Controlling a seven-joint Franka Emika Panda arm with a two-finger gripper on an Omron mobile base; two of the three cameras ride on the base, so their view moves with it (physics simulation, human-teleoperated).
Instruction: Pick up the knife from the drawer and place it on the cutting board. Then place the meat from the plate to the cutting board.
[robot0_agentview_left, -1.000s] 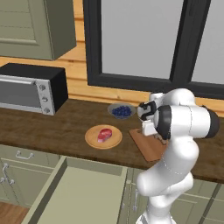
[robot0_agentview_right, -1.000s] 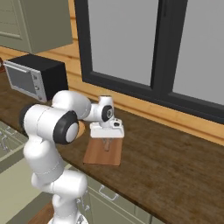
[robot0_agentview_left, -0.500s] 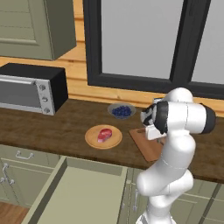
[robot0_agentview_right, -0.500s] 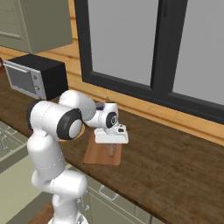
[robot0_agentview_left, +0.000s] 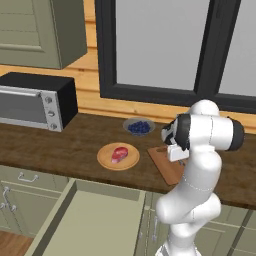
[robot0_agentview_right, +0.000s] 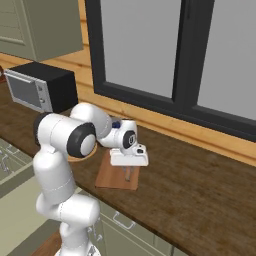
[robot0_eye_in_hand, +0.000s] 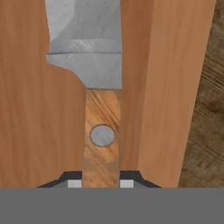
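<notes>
My claw (robot0_eye_in_hand: 101, 183) grips the knife (robot0_eye_in_hand: 94, 65) over the board (robot0_eye_in_hand: 39, 113), unreleased; meat (robot0_agentview_left: 119, 153) left of board waits.

You're in a home kitchen — wood counter (robot0_agentview_left: 60, 145), toaster oven (robot0_agentview_left: 35, 101), sage cabinets (robot0_agentview_left: 30, 30) w/ drawers, big window (robot0_agentview_left: 155, 45) behind.

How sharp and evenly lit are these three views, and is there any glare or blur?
Left base view: flat even light, slightly soft, no glare on the plate. Right base view: likewise, with a faint shadow on the cutting board. Hand view: crisp, with a dull sheen on the knife.
</notes>
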